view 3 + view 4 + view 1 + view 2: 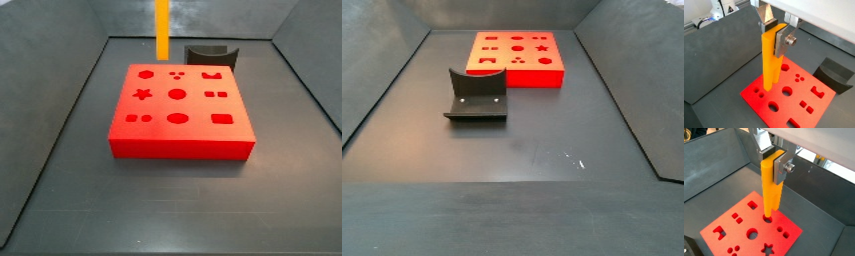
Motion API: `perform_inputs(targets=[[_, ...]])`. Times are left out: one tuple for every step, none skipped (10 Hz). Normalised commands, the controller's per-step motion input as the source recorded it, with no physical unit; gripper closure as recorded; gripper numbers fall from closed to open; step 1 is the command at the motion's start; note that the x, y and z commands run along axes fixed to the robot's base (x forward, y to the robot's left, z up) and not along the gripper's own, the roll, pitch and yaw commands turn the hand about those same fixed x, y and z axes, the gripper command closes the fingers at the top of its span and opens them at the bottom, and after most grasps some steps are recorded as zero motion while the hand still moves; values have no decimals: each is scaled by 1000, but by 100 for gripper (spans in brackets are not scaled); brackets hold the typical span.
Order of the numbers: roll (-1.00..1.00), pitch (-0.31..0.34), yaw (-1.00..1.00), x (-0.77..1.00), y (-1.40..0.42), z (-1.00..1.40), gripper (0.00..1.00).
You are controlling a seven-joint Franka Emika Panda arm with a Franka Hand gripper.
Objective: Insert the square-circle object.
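Hanging upright in the gripper [777, 31]: one square-circle object [771, 60], a tall, narrow orange-yellow plastic bar, pinched near its upper end between the flat silver fingers [785, 40], also seen in a wrist view at [771, 183] with the gripper [776, 158] clamped on its top. Position: above the red block [784, 97], its lower end still in the air, clear of the block's top face; in a wrist view the tip only overlaps a round hole [768, 219] in line of sight, and is not in it. In a side view only a strip of the piece [163, 28] shows at the far edge of the red block [178, 108], the gripper being out of frame; in a side view taken from the opposite end the red block [516, 58] lies at the far end of the tabletop [543, 150] and the piece is not seen. Handling, as judged: rigid moulded plastic, light, smooth-sided and likely somewhat slippery, not fragile; its length gives leverage, so a high grip may let the lower end swing or jam if tilted. Best hold: flat faces of the upper section, pads square to them, leaving the lower end free. Also present: fixture [476, 95], a dark bracket standing apart from the block, nearer the middle of the tabletop.
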Motion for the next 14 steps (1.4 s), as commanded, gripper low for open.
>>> perform_inputs(targets=[[170, 30, -186, 0, -151, -294, 100], [190, 80, -617, 0, -166, -257, 100], [101, 87, -774, 14, -51, -171, 100], [177, 100, -857, -6, 0, -146, 100], [233, 81, -880, -86, 0, -89, 100], [191, 16, -900, -3, -23, 0, 100], [33, 0, -1000, 0, -109, -66, 100], [-14, 0, -1000, 0, -20, -131, 100], [-104, 6, -969, 49, -51, -9, 100], [-144, 0, -974, 40, -14, 0, 100], [-184, -114, -951, 0, -46, 0, 100], [-219, -131, -926, 0, -29, 0, 100], [-217, -164, -923, 0, -34, 0, 100], [-216, -210, -903, 0, -29, -97, 100]])
